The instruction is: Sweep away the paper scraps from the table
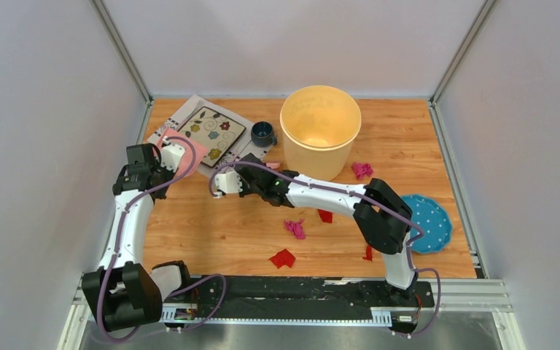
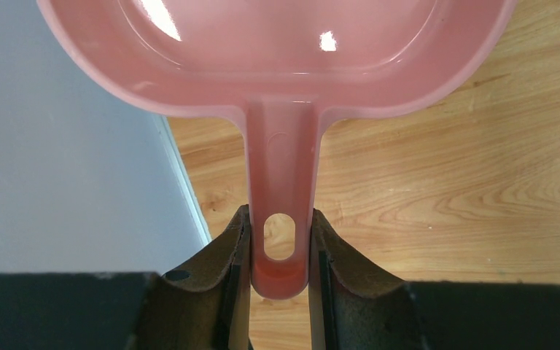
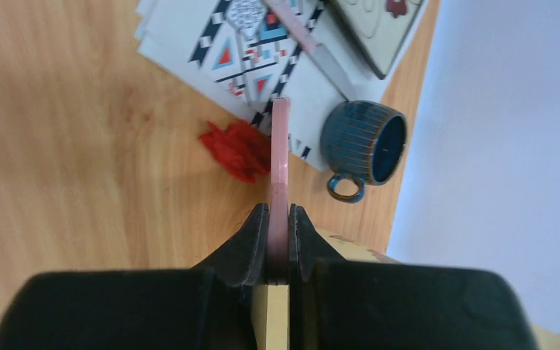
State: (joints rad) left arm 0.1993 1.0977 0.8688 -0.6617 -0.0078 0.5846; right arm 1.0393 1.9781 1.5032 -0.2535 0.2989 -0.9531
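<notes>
Several red and magenta paper scraps lie on the wooden table (image 1: 211, 233): a magenta one (image 1: 362, 170) by the bucket, another magenta one (image 1: 295, 228), and red ones (image 1: 325, 216) (image 1: 283, 258). My left gripper (image 1: 162, 154) (image 2: 279, 219) is shut on the handle of the pink dustpan (image 2: 284, 58) (image 1: 192, 149), which it holds above the table's left edge. My right gripper (image 1: 262, 169) (image 3: 278, 211) is shut on the thin pink brush (image 3: 280, 146), seen edge-on. A red scrap (image 3: 237, 149) lies right beside the brush, at the placemat's corner.
A cream bucket (image 1: 320, 131) stands at the back centre. A blue cup (image 1: 262, 133) (image 3: 364, 142) sits beside the patterned placemat (image 3: 189, 44), which carries a flowered tile (image 1: 211, 131). A blue dotted plate (image 1: 426, 222) lies at the right edge. Walls close in on three sides.
</notes>
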